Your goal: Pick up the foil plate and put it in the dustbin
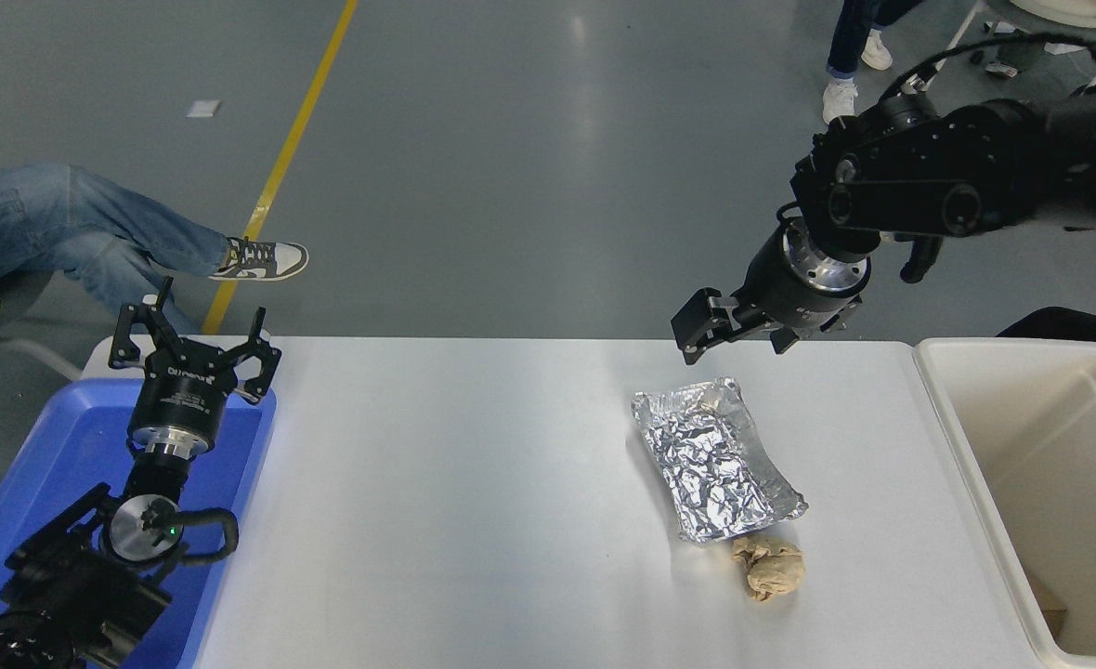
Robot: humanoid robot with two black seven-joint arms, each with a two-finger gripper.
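Two arms in view, only one doing anything: the left gripper (195, 348) sits parked at the near left over the blue tray (37, 483) with its fingers spread wide; the right gripper (729, 330) hangs above the far edge of the white table (437, 483), empty, and I can't honestly tell how far its fingers are parted from this angle. The foil plate (717, 457) lies flat on the table right of centre, long side running from far-left to near-right, well apart from the gripper and not touched by it. My guess on handling: it's thin crinkled foil, so next to no weight, but it'll dent or fold the moment you squeeze it; pinching the raised rim looks like the sane option, probably at the far short end since that's the end closest to the gripper, and gently enough that the rim doesn't just crush and slip out. Other stuff: a tan crumpled paper wad (769, 568) sits right at the plate's near corner, touching or nearly so, so dragging the plate could shove it; the dustbin (961, 437) is at the right edge of the table, open top, nothing between it and the plate; a person's legs (93, 232) and shoes are on the floor beyond the table, out of the way.
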